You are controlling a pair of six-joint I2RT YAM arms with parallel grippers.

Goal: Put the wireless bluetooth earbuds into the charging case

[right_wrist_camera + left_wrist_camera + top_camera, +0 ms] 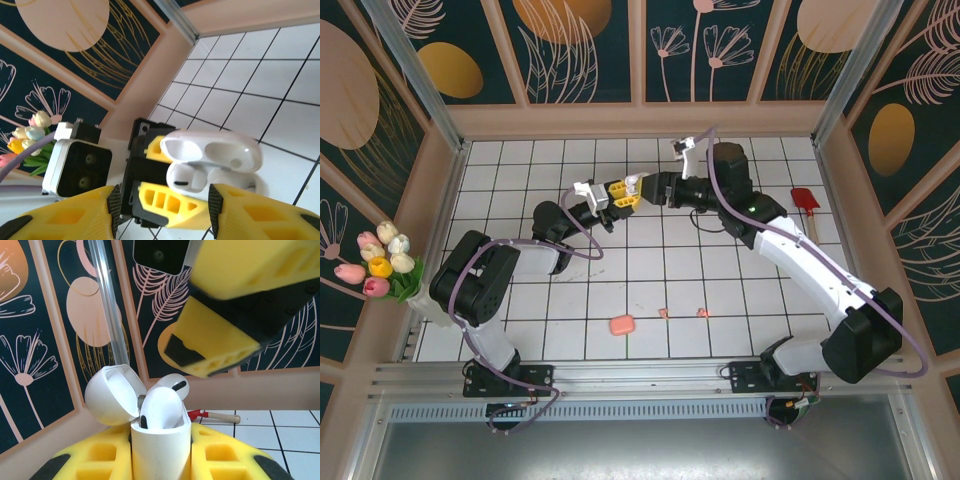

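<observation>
In the upper middle of the top view, the left claw (618, 195) is clenched on the white charging case (160, 447). Its lid (111, 396) is swung back and two white earbuds (162, 407) poke from its top. The right claw (650, 187) hangs just beside it, released and holding nothing. Two salmon-pink earbuds (663, 313) and a pink case (621, 325) lie on the bench (720, 270), lower centre.
</observation>
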